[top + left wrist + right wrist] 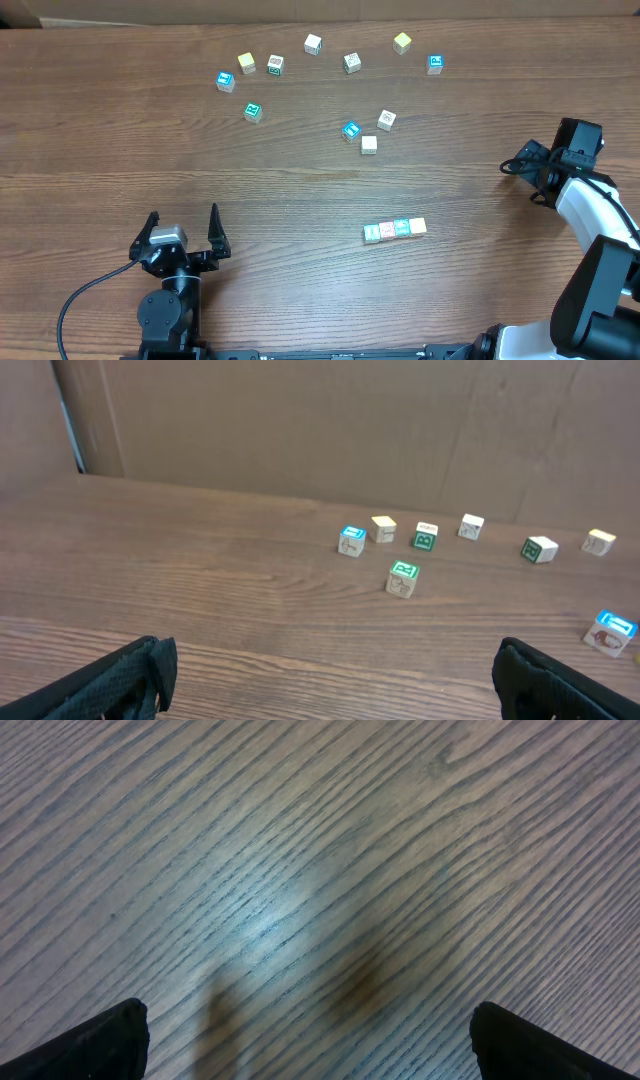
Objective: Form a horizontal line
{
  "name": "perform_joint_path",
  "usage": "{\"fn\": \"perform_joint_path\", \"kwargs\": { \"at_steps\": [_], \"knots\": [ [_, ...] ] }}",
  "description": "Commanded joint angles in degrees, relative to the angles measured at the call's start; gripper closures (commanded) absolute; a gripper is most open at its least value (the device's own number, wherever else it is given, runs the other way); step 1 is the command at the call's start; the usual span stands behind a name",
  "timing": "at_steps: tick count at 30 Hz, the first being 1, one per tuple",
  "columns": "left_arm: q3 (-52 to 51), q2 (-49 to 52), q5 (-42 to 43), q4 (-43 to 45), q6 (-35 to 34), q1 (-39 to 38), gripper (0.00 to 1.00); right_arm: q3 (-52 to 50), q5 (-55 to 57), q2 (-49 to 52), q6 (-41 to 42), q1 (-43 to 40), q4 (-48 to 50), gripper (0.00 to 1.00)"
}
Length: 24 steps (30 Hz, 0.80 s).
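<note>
**Overhead view.** The horizontal line (pixel 395 229) lies on the wooden surface (pixel 300 195), right of centre and on the robot's side. It is well apart from both arms. It consists of four small cubes in a touching row, with its right end slightly farther from the robot than its left. From left to right the tops read pale green-white, reddish, teal and yellowish. Eleven loose cubes (pixel 351 62) are scattered over the far half of the surface, none touching the row. Only this view shows the row and both arms together. The right arm (pixel 585 205) is at the surface's right edge, and the left arm is near the front left.

**Left wrist view.** The left fingers (pixel 110 690) appear as two dark tips at the bottom corners. They are spread wide with nothing between them. Beyond them are eight of the loose cubes, with blue and green tops among them. A brown cardboard wall (pixel 300 430) stands behind the cubes; the overhead view shows only its edge. The row is outside this view.

**Right wrist view.** The right fingers (pixel 540 1050) are likewise spread wide and hold nothing. Between them is only bare wood grain with a pale patch of glare. No cubes are visible here.
</note>
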Motion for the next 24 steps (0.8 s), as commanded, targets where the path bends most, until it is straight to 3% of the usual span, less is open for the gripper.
{"fn": "perform_joint_path", "kwargs": {
  "at_steps": [1,24],
  "knots": [
    [-0.2,-0.8,0.8,-0.3,2.5,-0.4,0.00,0.3,0.2,0.1,0.2,-0.1,0.5,0.00],
    [-0.1,-0.7,2.0,-0.2,4.6,-0.5,0.00,0.3,0.2,0.1,0.1,-0.1,0.5,0.00]
  ]
}}
